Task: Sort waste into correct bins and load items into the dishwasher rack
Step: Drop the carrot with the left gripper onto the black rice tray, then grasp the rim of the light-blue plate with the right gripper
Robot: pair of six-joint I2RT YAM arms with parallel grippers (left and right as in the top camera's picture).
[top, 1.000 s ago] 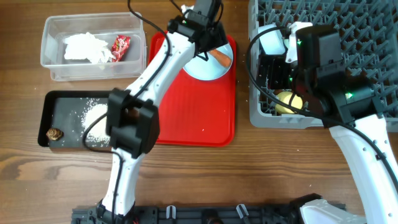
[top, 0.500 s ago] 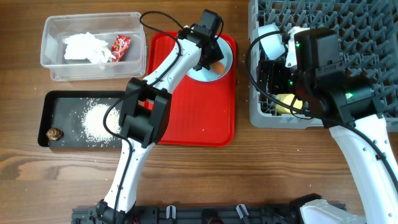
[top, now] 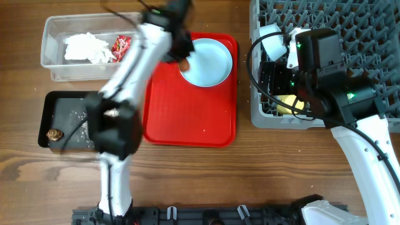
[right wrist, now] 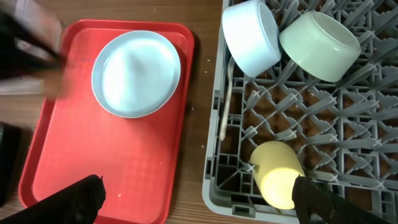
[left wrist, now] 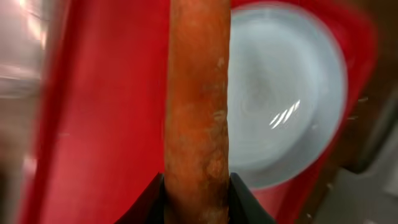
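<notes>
Overhead, the left gripper (top: 181,57) hung blurred over the red tray (top: 187,119), beside the plate (top: 209,59). Its wrist view showed the carrot piece (left wrist: 198,112) clamped in its jaws (apparently waste-sorting; next, a carry to the black tray (top: 56,106)). In the right wrist view, the right gripper (right wrist: 199,193) gaped wide and empty by the rack (right wrist: 348,124).

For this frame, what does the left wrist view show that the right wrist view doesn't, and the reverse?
Only the left wrist view: the orange carrot piece clamped in the left tool, filling the frame's middle. Only the right wrist view: the dishwasher rack holding a light blue bowl, a pale green bowl, a yellow cup and a white spoon. Both: the light blue plate on the red tray.
</notes>
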